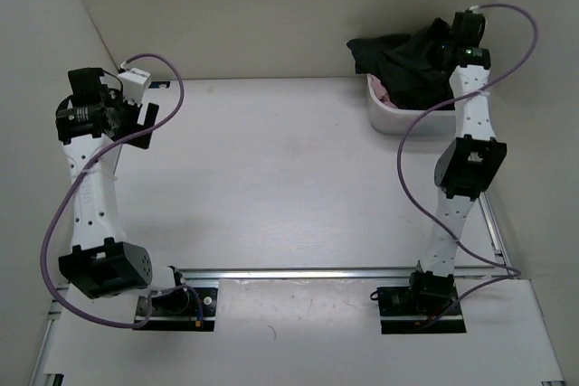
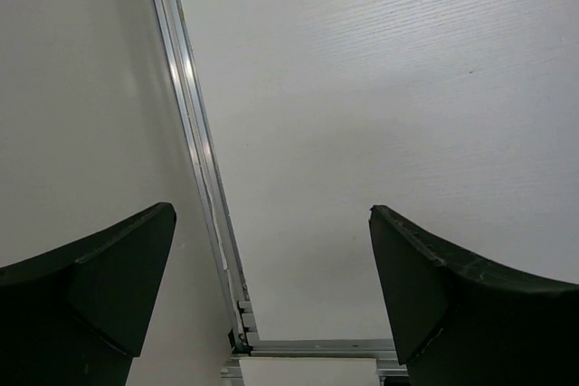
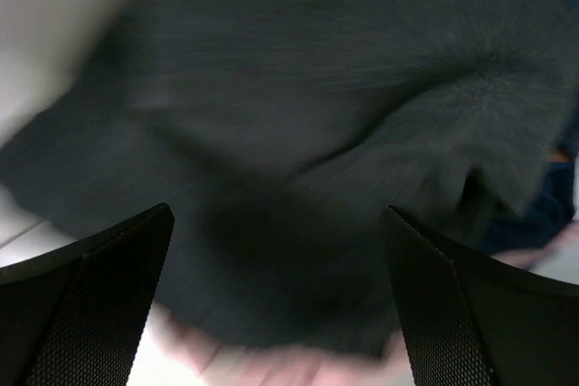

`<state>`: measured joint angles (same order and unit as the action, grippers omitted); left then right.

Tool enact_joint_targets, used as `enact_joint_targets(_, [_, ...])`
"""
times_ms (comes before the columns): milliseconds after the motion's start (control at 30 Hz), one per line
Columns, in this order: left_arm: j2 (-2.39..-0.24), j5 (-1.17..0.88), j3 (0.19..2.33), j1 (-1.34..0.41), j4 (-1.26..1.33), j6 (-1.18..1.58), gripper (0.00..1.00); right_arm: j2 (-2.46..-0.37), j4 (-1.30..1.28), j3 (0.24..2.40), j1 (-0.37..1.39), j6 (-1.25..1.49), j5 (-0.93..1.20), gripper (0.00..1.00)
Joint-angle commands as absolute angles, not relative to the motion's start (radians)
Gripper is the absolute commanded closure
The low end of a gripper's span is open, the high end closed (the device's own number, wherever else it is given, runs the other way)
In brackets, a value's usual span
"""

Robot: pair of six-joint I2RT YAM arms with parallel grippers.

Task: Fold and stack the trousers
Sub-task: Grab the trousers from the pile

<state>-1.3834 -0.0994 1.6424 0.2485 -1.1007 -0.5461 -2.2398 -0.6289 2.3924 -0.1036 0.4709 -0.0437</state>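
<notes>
The pair of plain black soft-fabric trousers (image 1: 407, 65) lies as a crumpled heap in a white plastic bin (image 1: 384, 122) at the far right corner of the white table (image 1: 271, 178). The fabric mounds above the bin's rim and spills over its far-left edge. A pink garment (image 1: 380, 92) shows under the trousers at the bin's left inner wall.

The right arm stretches from its near base to the far right, its wrist over the bin. In the right wrist view, the right gripper (image 3: 276, 210) hangs over the dark fabric with its two black fingers (image 3: 90, 305) spread wide apart and nothing between them. That view is blurred, so it cannot be told whether the tips touch the cloth. A scrap of dark blue cloth (image 3: 543, 214) peeks out at the right edge there, and pink shows along the bottom.

The left arm bends up along the left side of the table. The left gripper (image 2: 271, 214) is likewise spread wide and holds nothing, above bare table beside a thin aluminium rail (image 2: 194, 133) at the table's left edge, well apart from the bin.
</notes>
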Motion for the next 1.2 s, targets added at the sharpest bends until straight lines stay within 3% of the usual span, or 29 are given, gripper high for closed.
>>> enact_joint_targets(0, [-1.410, -0.094, 1.602, 0.229, -1.055, -0.520, 0.00, -2.327, -0.463, 2.436, -0.135, 0.541, 0.004, 0.01])
enact_joint_targets(67, [-1.410, -0.026, 1.527, 0.219, -1.017, -0.511, 0.00, -2.391, -0.418, 2.468, -0.135, 0.529, 0.069, 0.07])
enact_joint_targets(133, [-1.410, -0.014, 1.484, 0.219, -0.988, -0.511, 0.00, -2.391, -0.388, 2.468, -0.135, 0.473, 0.113, 0.21])
enact_joint_targets(167, [-1.410, -0.005, 1.461, 0.219, -0.977, -0.511, 0.00, -2.391, -0.388, 2.441, -0.135, 0.462, 0.114, 0.32])
enact_joint_targets(200, [-1.410, -0.005, 1.460, 0.219, -0.977, -0.511, 0.00, -2.369, -0.365, 2.413, -0.135, 0.453, 0.101, 0.53])
enact_joint_targets(267, [-1.401, -0.020, 1.445, 0.219, -0.977, -0.511, 0.00, -2.321, -0.353, 2.359, -0.135, 0.453, 0.101, 0.75])
enact_joint_targets(300, [-1.401, -0.029, 1.433, 0.219, -0.977, -0.511, 0.00, -2.310, -0.363, 2.346, -0.135, 0.453, 0.101, 0.96])
enact_joint_targets(367, [-1.390, -0.029, 1.433, 0.219, -0.977, -0.511, 0.00, -2.278, -0.394, 2.345, -0.135, 0.453, 0.101, 1.00])
enact_joint_targets(667, [-1.253, -0.060, 1.344, 0.219, -0.931, -0.566, 0.00, -1.869, -0.405, 2.223, -0.074, 0.391, 0.020, 0.98])
enact_joint_targets(700, [-1.218, -0.072, 1.313, 0.219, -0.911, -0.575, 0.00, -1.836, -0.405, 2.173, -0.074, 0.391, 0.005, 0.46])
enact_joint_targets(733, [-1.201, -0.084, 1.298, 0.219, -0.911, -0.575, 0.00, -1.836, -0.414, 2.154, -0.074, 0.391, -0.011, 0.45])
enact_joint_targets(767, [-1.186, -0.093, 1.281, 0.219, -0.888, -0.575, 0.00, -1.836, -0.429, 2.145, -0.074, 0.391, -0.024, 0.07])
enact_joint_targets(800, [-1.172, -0.094, 1.267, 0.219, -0.888, -0.575, 0.00, -1.897, -0.458, 2.154, -0.074, 0.391, -0.025, 0.01])
enact_joint_targets(933, [-1.160, -0.120, 1.258, 0.219, -0.888, -0.555, 0.00, -2.146, -0.675, 2.440, -0.074, 0.382, 0.043, 0.01])
enact_joint_targets(1167, [-1.209, -0.075, 1.258, 0.219, -0.917, -0.528, 0.00, -2.281, -0.632, 2.283, -0.054, 0.393, 0.078, 0.01])
